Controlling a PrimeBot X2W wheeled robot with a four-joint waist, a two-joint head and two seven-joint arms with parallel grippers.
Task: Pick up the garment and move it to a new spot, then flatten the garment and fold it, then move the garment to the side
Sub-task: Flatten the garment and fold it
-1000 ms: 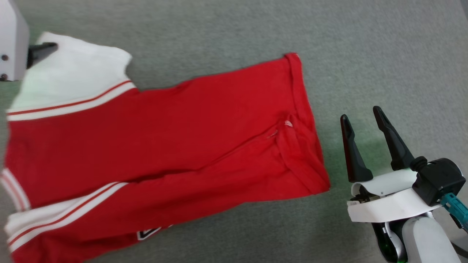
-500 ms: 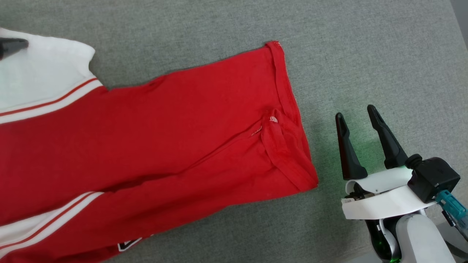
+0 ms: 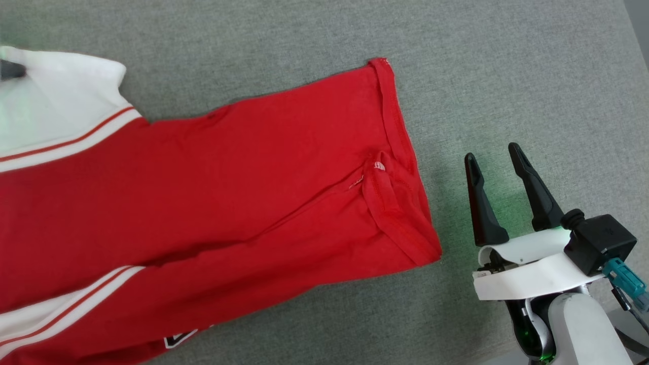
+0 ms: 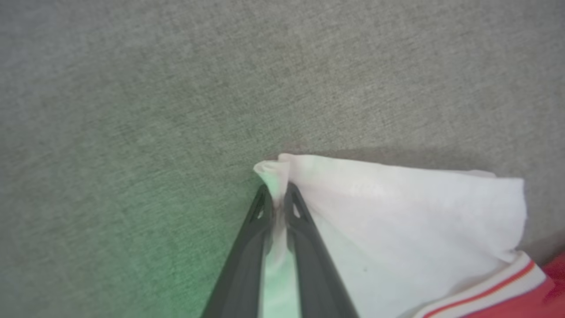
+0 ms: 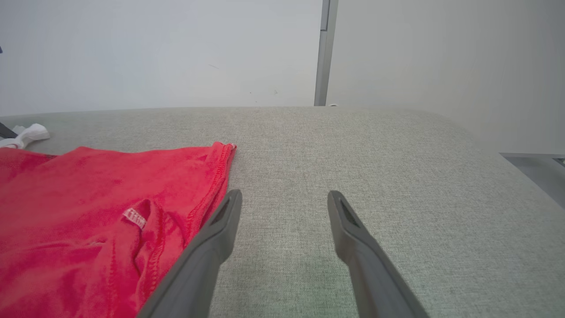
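1. Here the garment (image 3: 228,192) lies spread across the grey padded surface (image 3: 507,76), with its red body in the middle and a white sleeve with striped trim at the head view's upper left.
2. The left wrist view gives the close detail: the left gripper (image 4: 275,194) has its fingers nearly together, pinching a bunched corner of the white sleeve.
3. The head view shows the right gripper (image 3: 494,157) just beside the red hem, fingers spread wide, holding nothing.
4. The right wrist view adds a pale wall (image 5: 154,48) behind the surface and a small label (image 5: 133,217) in a fold near the hem.
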